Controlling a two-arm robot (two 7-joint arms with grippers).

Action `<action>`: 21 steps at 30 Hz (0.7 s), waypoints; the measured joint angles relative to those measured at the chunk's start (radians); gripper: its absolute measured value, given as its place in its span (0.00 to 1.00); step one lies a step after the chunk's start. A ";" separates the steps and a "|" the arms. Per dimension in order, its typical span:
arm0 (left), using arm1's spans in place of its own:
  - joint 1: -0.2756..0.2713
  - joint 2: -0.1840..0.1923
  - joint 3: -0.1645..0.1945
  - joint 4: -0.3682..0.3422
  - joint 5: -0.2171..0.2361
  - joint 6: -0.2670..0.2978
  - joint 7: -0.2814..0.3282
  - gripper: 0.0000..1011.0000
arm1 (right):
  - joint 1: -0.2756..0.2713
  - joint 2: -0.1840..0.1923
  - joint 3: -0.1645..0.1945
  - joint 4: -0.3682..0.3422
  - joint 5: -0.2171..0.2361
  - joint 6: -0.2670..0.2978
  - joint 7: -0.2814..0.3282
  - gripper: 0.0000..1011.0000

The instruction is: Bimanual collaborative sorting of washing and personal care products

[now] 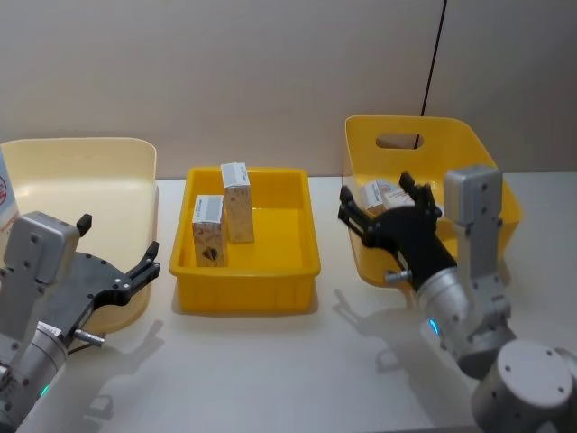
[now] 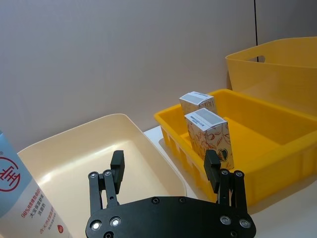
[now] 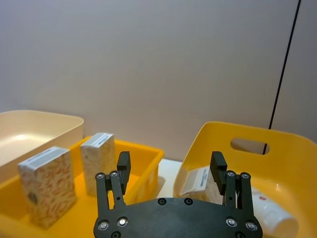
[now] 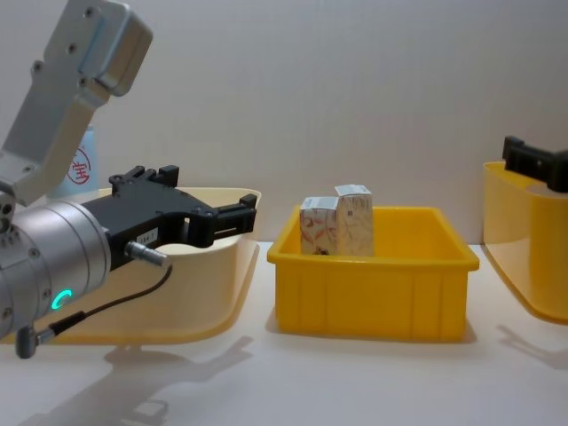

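- Cartons: two small white ones with orange-red print stand upright in the middle yellow tray point(image 1: 245, 290), the nearer carton point(image 1: 208, 231) just beside the farther carton point(image 1: 237, 201), close enough that they may be touching.
- A third carton point(image 1: 379, 194) lies tilted inside the yellow handled bin point(image 1: 422, 131) on the robot's right; in the right wrist view a pale tube point(image 3: 270, 212) lies next to it.
- A pale-blue bottle or tube with red print point(image 2: 27, 198) stands at the cream bin point(image 1: 81, 153) on the robot's left, only partly visible.
- The right gripper point(image 1: 388, 209) hovers over the near edge of the handled bin, jaws spread wide and empty, roughly in line with the tilted carton.
- The left gripper point(image 1: 119, 254) hangs over the near right part of the cream bin, jaws also wide and holding nothing.
- Handling, as a judgement: the cartons look light and thin-walled, stiff enough to pinch but easy to crush, so a gentle squeeze across the two broad faces near mid-height seems safest.
- The tilted carton probably needs the jaws turned to match its lean, or it may skid along the bin wall.
- The tube looks soft and smooth; a hold across its firmer shoulder would likely slip less than one on the body.
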 joint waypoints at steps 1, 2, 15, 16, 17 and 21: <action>0.000 0.000 0.000 0.000 0.000 0.000 0.000 0.99 | -0.015 0.011 -0.007 -0.014 0.013 0.004 0.003 0.99; 0.000 0.000 0.000 0.000 0.000 0.000 0.000 0.99 | -0.022 0.017 -0.010 -0.020 0.018 0.006 0.004 0.99; 0.000 0.000 0.000 0.000 0.000 0.000 0.000 0.99 | -0.132 0.101 -0.062 -0.124 0.109 0.034 0.021 0.99; 0.000 0.000 0.000 0.000 0.000 0.000 0.000 0.99 | -0.136 0.103 -0.064 -0.127 0.112 0.035 0.022 0.99; 0.000 0.000 0.000 0.000 0.000 0.000 0.000 0.99 | -0.142 0.108 -0.067 -0.133 0.117 0.037 0.023 0.99; 0.000 0.000 0.000 0.000 0.000 0.000 0.000 0.99 | -0.150 0.114 -0.070 -0.140 0.124 0.039 0.024 0.99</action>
